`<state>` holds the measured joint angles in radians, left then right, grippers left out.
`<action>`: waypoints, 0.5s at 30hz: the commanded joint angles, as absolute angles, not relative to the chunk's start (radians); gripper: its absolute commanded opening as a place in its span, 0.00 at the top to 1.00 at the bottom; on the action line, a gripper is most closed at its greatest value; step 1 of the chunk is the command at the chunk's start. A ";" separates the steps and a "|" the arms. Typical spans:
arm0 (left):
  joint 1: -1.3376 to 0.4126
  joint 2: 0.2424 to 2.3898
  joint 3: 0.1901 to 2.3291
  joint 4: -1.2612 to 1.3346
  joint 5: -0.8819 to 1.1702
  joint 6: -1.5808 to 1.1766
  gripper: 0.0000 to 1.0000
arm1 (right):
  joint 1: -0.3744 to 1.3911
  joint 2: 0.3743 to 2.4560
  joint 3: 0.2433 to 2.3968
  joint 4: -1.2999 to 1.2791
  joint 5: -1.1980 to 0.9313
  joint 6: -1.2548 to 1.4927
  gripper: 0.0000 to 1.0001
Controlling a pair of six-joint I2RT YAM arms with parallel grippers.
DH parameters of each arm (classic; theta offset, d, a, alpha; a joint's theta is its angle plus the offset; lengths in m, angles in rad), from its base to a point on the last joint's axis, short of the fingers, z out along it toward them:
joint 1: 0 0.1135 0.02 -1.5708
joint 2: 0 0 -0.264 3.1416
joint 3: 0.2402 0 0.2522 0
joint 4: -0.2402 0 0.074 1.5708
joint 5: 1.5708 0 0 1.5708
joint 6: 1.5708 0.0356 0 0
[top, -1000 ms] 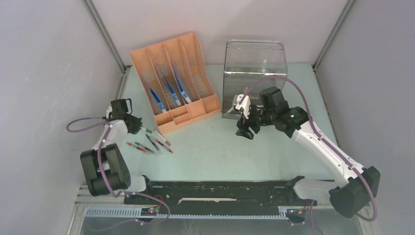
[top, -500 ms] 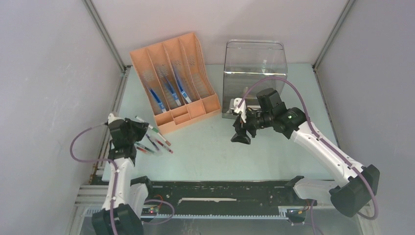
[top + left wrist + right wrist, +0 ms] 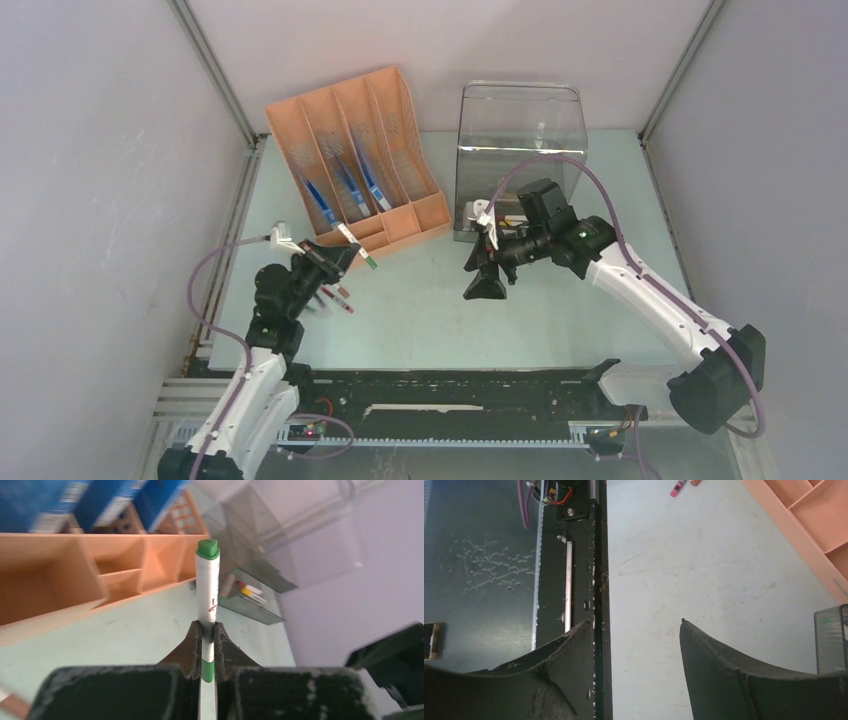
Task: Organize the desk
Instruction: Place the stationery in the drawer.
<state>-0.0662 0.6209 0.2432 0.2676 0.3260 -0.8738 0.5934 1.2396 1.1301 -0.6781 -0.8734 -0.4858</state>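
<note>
The desk (image 3: 420,310) is a pale mint-green tabletop. My left gripper (image 3: 335,258) is shut on a white marker with a green cap (image 3: 355,247), lifted just in front of the orange organizer (image 3: 355,165). In the left wrist view the marker (image 3: 208,580) sticks up between the fingertips of the gripper (image 3: 207,627), its cap pointing toward the organizer's low front compartments (image 3: 120,575). My right gripper (image 3: 485,285) hangs open over the middle of the desk; in the right wrist view the gripper (image 3: 634,625) has only bare desk between its fingers.
Several loose pens (image 3: 335,295) lie on the desk under my left arm. Blue items stand in the organizer's slots. A clear plastic box (image 3: 520,150) stands at the back right, with small pens (image 3: 250,592) at its base. A black rail strip (image 3: 450,395) runs along the front edge.
My left arm swung from the desk's left edge toward the organizer, carrying the marker up and right. My right gripper moved down and left from the clear box, staying open.
</note>
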 commanded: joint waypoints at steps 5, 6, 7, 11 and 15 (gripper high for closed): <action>-0.307 0.689 0.245 0.632 0.213 -0.896 1.00 | 0.551 1.260 1.129 -0.609 -0.976 -0.380 0.28; -0.331 0.709 0.251 0.663 0.203 -0.895 1.00 | 0.534 1.263 1.129 -0.604 -0.990 -0.368 0.28; -0.356 0.732 0.260 0.690 0.194 -0.894 1.00 | 0.522 1.265 1.129 -0.599 -1.001 -0.355 0.28; -0.454 0.834 0.304 0.784 0.158 -0.876 1.00 | 0.469 1.271 1.129 -0.578 -1.036 -0.311 0.28; -0.550 0.961 0.358 0.865 0.139 -0.870 1.00 | 0.426 1.274 1.129 -0.567 -1.051 -0.280 0.28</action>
<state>-0.4820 0.8837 0.2798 0.6975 0.1848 -0.8894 0.4610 1.2709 1.1301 -0.6060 -1.0023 -0.3374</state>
